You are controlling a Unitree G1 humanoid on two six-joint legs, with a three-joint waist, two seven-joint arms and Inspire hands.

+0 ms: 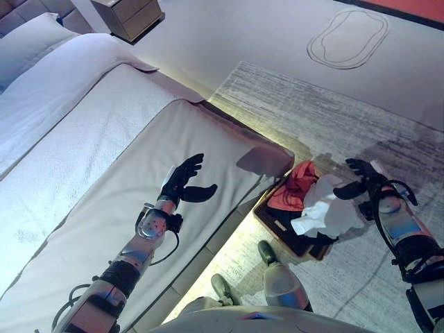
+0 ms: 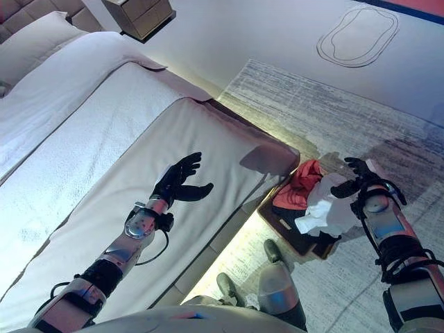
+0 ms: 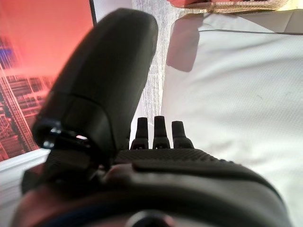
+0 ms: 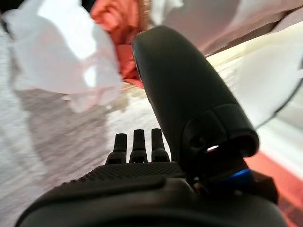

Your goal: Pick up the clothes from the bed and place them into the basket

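Observation:
A dark basket stands on the rug at the foot corner of the bed. In it lie a red garment and a white garment that drapes over its right rim. My right hand hovers open just right of the white garment, its fingers straight, holding nothing. The white and red clothes show past it in the right wrist view. My left hand hangs open above the bed's grey cover, empty. No clothes show on the bed.
A grey patterned rug lies beside the bed. A wooden nightstand stands at the head of the bed next to a pillow. An oval outline marks the floor further off.

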